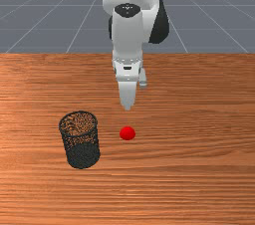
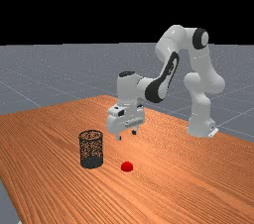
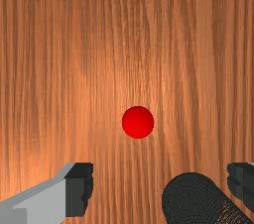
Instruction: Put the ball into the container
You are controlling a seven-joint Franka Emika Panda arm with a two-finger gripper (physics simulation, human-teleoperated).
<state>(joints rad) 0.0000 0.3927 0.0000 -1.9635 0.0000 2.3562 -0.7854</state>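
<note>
In the far view my gripper hangs above the table with its two fingertips apart. The wrist view has the gripper open, nothing held between its fingers. A red ball rests on the wood, below the hand and nearer the front camera than the fingertips; the far view has the ball lower than the gripper, and the ball is fully visible in the wrist view. The container, a black mesh cylinder, stands upright at the ball's left in the front view. Its dark side appears near one finger in the wrist view.
The orange-brown table spreads around the ball and container. The container's rim rises well above the ball, a short distance to the ball's side. The arm's base stands farther back, at the far view's right.
</note>
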